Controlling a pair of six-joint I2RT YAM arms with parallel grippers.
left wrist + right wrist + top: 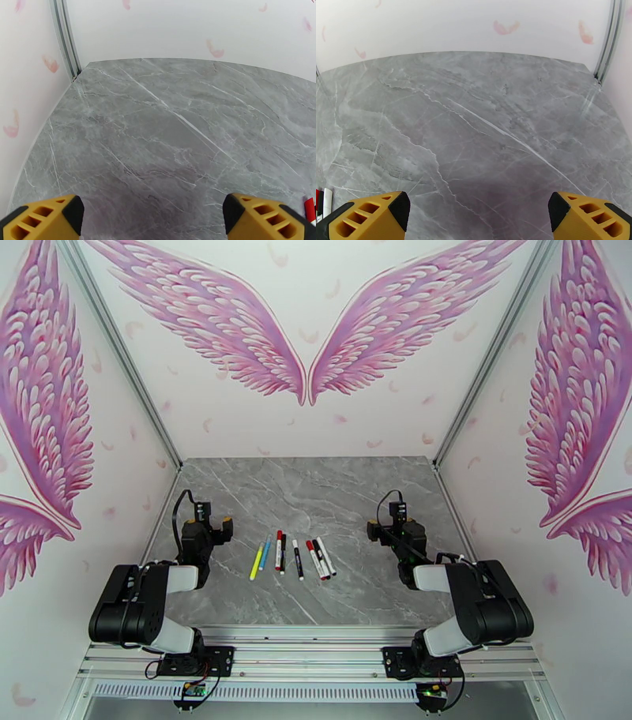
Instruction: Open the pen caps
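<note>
**Left:** the left gripper (223, 526) hovers over the near-left of the grey marble table (316, 489). Its jaws are spread wide and grasp nothing, with bare stone between its yellow fingers (43, 217).

**Centre:** the pens (298, 559) lie in a loose row at the near middle of the table, between the two grippers and well apart from both. From the left come a yellow pen (256, 562), a blue pen (265, 553), then white barrels with red or black ends. The pen caps (280, 537) appear to be still fitted, though they are small in the overhead view. No loose cap lies on the stone. By that judgement the task is not begun and every cap is left to pull.

**Right:** the right gripper (376, 530) has its jaws likewise released and empty.

**Surroundings:** nothing lies between either gripper and the row. The wing-painted walls (237, 335) enclose the table on the left, far and right sides.
</note>
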